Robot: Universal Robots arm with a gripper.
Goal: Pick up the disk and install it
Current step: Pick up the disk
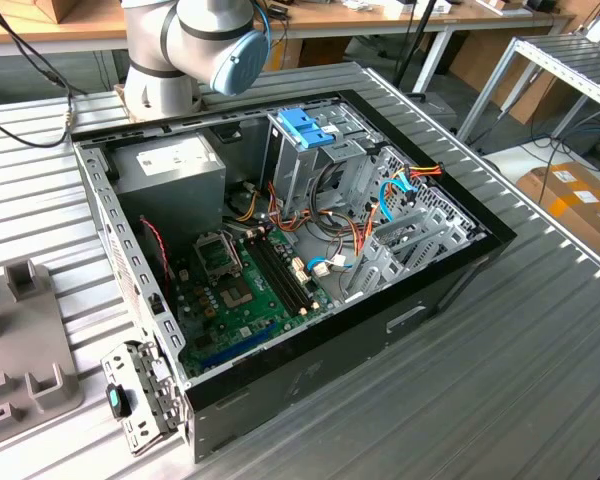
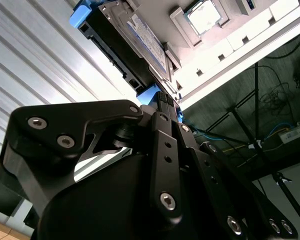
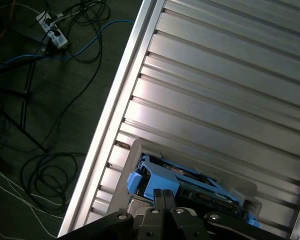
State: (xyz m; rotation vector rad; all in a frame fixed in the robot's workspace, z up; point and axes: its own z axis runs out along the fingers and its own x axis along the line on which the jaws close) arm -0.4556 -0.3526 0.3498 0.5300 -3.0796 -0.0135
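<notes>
The disk (image 3: 190, 181) is a flat dark drive framed by bright blue side rails, and it rests in a grey holder (image 3: 134, 150) on the slatted metal table. In the second wrist view the disk (image 2: 135, 40) shows its labelled face and a blue rail end. My gripper (image 3: 163, 193) is shut, its two black fingers pressed together with their tips in the air well above the disk. The second wrist view shows the gripper (image 2: 165, 98) in front of the blue rail end. Nothing is pinched between the fingers.
The open computer case (image 1: 450, 270) lies on the table, with a tall metal cage topped by a blue bracket (image 1: 305, 127) and the arm's base (image 1: 180, 50) behind it. Grey fixtures (image 1: 20, 330) stand at the exterior view's left. The table edge (image 3: 115, 100) drops to a floor with cables (image 3: 45, 165).
</notes>
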